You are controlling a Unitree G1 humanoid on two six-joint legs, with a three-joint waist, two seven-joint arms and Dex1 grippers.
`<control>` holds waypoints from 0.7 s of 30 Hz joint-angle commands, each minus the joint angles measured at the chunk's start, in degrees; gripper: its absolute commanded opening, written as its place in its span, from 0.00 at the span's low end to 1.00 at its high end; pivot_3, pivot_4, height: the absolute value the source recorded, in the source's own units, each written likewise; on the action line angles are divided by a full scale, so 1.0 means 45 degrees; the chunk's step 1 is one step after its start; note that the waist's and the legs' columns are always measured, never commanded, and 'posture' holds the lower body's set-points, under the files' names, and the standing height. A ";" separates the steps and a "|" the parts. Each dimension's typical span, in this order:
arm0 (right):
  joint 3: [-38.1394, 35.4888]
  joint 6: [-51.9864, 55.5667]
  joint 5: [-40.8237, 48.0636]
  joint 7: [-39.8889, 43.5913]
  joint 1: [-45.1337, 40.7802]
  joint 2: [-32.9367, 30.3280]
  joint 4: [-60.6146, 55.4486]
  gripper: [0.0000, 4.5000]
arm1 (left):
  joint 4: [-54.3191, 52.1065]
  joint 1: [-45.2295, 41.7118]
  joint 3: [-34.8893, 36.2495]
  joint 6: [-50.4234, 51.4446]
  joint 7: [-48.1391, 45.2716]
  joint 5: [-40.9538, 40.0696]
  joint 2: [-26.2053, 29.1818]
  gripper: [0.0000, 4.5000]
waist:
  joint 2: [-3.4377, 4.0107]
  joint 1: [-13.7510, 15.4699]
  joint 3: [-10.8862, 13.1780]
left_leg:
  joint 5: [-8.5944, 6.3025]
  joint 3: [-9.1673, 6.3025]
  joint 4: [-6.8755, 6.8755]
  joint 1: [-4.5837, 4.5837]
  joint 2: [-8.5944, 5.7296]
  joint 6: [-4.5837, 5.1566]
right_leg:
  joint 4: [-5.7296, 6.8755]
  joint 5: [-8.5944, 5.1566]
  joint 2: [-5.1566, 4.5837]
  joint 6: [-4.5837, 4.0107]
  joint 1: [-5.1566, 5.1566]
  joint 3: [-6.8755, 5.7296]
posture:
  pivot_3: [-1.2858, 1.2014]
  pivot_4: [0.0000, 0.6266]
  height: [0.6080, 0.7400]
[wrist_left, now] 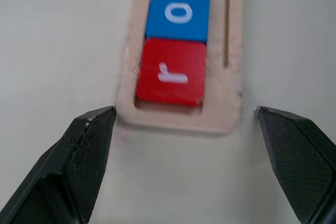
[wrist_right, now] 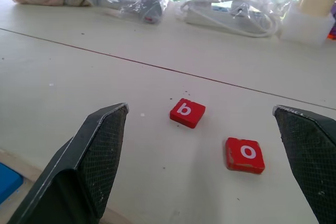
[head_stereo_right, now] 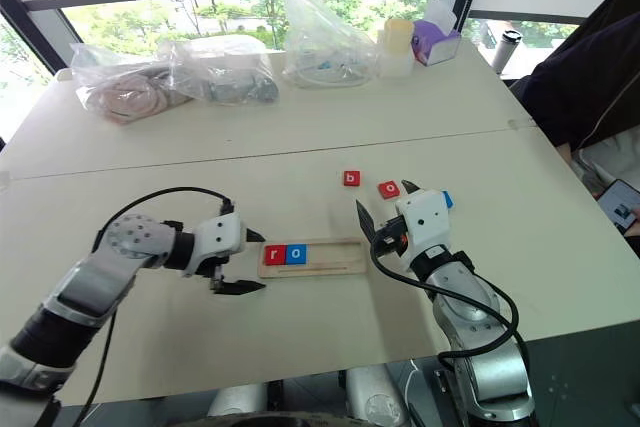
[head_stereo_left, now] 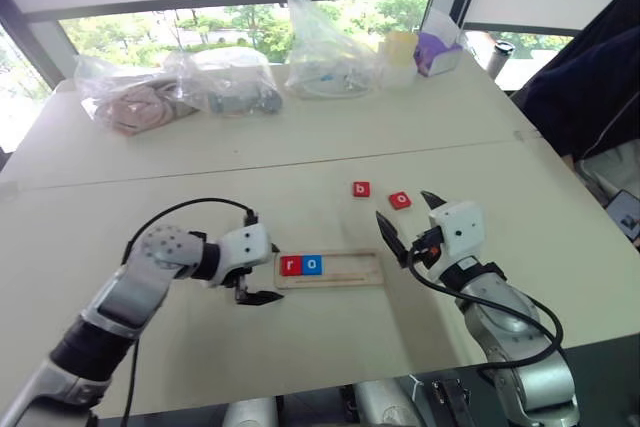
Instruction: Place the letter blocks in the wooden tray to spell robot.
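So your left hand (head_stereo_left: 262, 296) hangs open just off the wooden tray's (head_stereo_left: 345, 271) left end, empty, with red r (head_stereo_left: 290, 266) and blue o (head_stereo_left: 312, 265) seated there, filling from the left so the word reads in order. Your right hand (head_stereo_left: 407, 221) is open and level, facing the red b (head_stereo_left: 361, 189) and red o (head_stereo_left: 400, 200) on the table (head_stereo_left: 300, 147); the red o looks due next.

Left hand (wrist_left: 184, 129) open, just short of the wooden tray (wrist_left: 233, 66) end.
Red r block (wrist_left: 171, 72) sits at the end slot, blue o block (wrist_left: 178, 14) touching it; both fingers (wrist_left: 84, 156) empty over the tabletop (wrist_left: 58, 40).
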 commanded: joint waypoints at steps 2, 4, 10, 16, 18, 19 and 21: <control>-0.0099 -0.0095 0.0151 0.0154 -0.0377 -0.0045 -0.0130 1.00 | 0.0851 0.1038 0.0554 0.0058 -0.0410 -0.0128 0.1335 1.00 | -0.0005 -0.0048 0.0003 | 0.0000 -0.0002 -0.0010 0.0004 0.0012 0.0000 | 0.0003 -0.0003 0.0018 -0.0019 -0.0010 0.0001 | 0.52 0.24 1.00; -0.0084 0.0000 0.0228 0.0244 -0.0608 -0.0049 0.0013 1.00 | 0.1214 0.1384 0.1266 -0.0319 -0.0569 -0.0432 0.1994 1.00 | -0.0003 -0.0073 0.0003 | 0.0000 -0.0001 -0.0020 0.0009 0.0027 0.0000 | 0.0004 -0.0004 0.0032 -0.0036 -0.0019 0.0006 | 0.52 0.24 1.00; -0.0099 0.1237 0.0591 0.0239 -0.1674 0.0081 0.0423 1.00 | 0.1657 0.1700 0.3435 -0.1044 -0.1336 -0.2550 0.2473 1.00 | -0.0005 -0.0042 0.0024 | 0.0001 0.0008 -0.0040 -0.0019 0.0033 -0.0001 | 0.0006 -0.0006 0.0030 -0.0056 -0.0067 0.0005 | 0.52 0.24 1.00; 0.0188 0.3571 0.0564 -0.0121 -0.3475 0.0139 0.1412 1.00 | 0.0921 0.0830 0.4813 0.0098 -0.1281 -0.5164 0.1665 1.00 | -0.0057 0.0123 0.0073 | 0.0002 0.0035 -0.0031 -0.0076 0.0006 -0.0003 | 0.0006 -0.0011 -0.0022 -0.0040 -0.0106 -0.0003 | 0.52 0.24 1.00; 0.0232 0.4171 0.0622 -0.0261 -0.4036 0.0324 0.1708 1.00 | 0.0587 0.0628 0.5050 0.0553 -0.1111 -0.5743 0.1456 1.00 | -0.0078 0.0105 0.0086 | 0.0002 0.0042 0.0012 -0.0109 0.0005 -0.0003 | 0.0004 -0.0008 -0.0025 -0.0037 -0.0115 -0.0002 | 0.52 0.24 1.00; 0.0255 0.4352 0.0628 -0.0323 -0.4210 0.0405 0.1793 1.00 | 0.0472 0.0604 0.5112 0.0665 -0.1061 -0.5893 0.1420 1.00 | -0.0078 0.0087 0.0085 | 0.0002 0.0040 0.0020 -0.0122 -0.0002 -0.0003 | 0.0004 -0.0005 -0.0025 -0.0033 -0.0120 -0.0002 | 0.52 0.24 1.00; 0.0317 0.4936 0.0512 -0.1055 -0.5076 0.1309 0.2817 1.00 | -0.0179 0.0443 0.5327 0.1221 -0.0641 -0.6703 0.1060 1.00 | -0.0078 0.0029 0.0086 | 0.0001 0.0041 0.0015 -0.0119 -0.0009 -0.0003 | 0.0004 -0.0003 -0.0025 -0.0030 -0.0120 -0.0001 | 0.52 0.24 1.00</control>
